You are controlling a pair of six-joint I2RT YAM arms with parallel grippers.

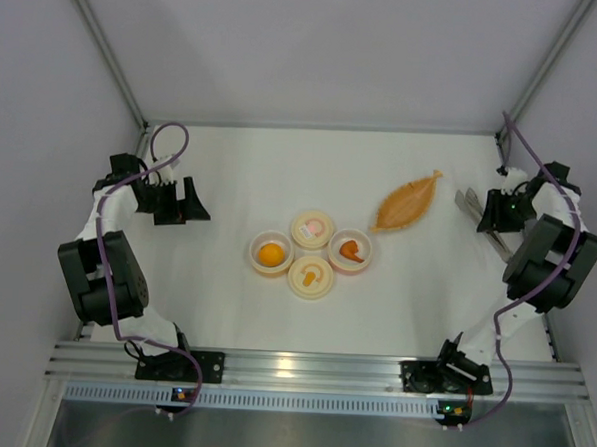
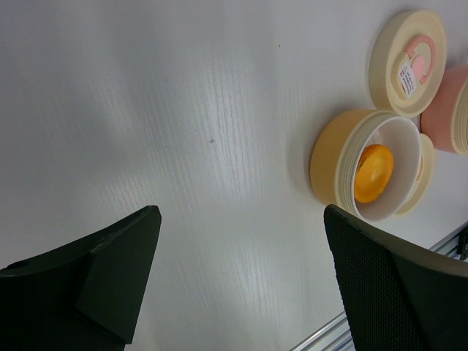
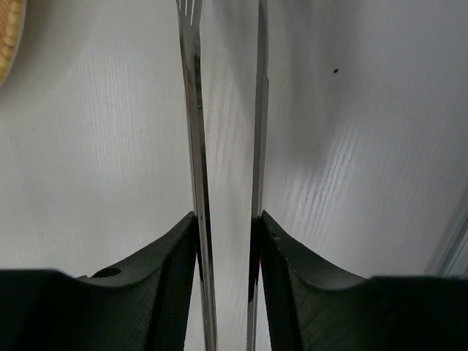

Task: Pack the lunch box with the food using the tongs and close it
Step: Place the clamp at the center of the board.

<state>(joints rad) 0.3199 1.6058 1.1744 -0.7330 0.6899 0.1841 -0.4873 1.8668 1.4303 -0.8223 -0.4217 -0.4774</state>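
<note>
Tongs (image 3: 191,110), two thin silver-grey arms with one forked tip, are clamped between the fingers (image 3: 172,270) of the right gripper (image 3: 228,227) near the table's (image 1: 231,170) right edge, while the left gripper (image 2: 241,216) hangs wide open, well left of the lidless yellow tub (image 1: 271,253).

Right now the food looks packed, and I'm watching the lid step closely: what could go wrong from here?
1. The right gripper clamps the tongs, whose long arms jut ahead; swinging inward, they might sweep the leaf-shaped dish.
2. The pink-marked lid and orange-marked lid lie bunched with the yellow tub and pink tub; the wide-open left gripper could nudge a tub while taking one.
3. The marks differ, so lids might get swapped.
</note>
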